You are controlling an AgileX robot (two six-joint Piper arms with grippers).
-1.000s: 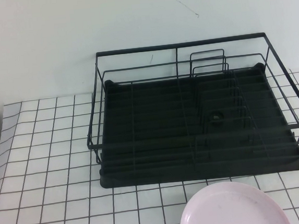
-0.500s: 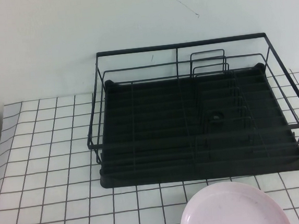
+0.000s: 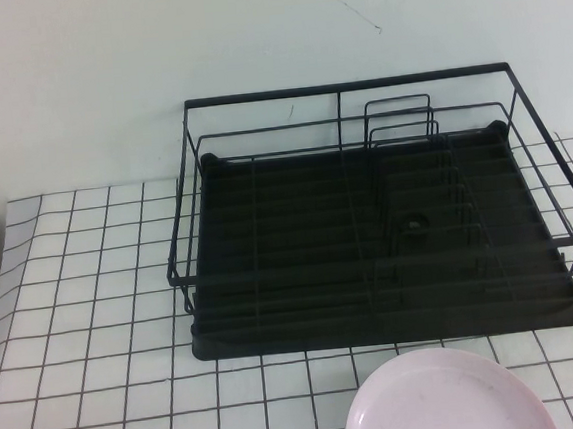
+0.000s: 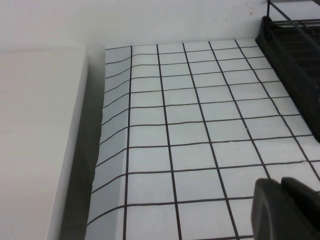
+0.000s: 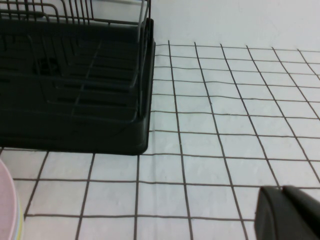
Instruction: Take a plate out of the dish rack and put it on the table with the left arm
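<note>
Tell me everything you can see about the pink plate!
The plate is round, pale pink and matte, with a low raised rim and no pattern. It lies flat on the table, right in front of the dish rack, apart from it, and partly cut off by the high view's bottom edge. In the right wrist view, a yellowish edge shows under its rim. Neither gripper touches it: the left gripper and right gripper hang over bare table at either side.

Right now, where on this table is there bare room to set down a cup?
Bare table left of the dish rack, and the strip before it, left of the pink plate. Right of the rack is about as wide. Left gripper and right gripper sit low, off to each side.
</note>
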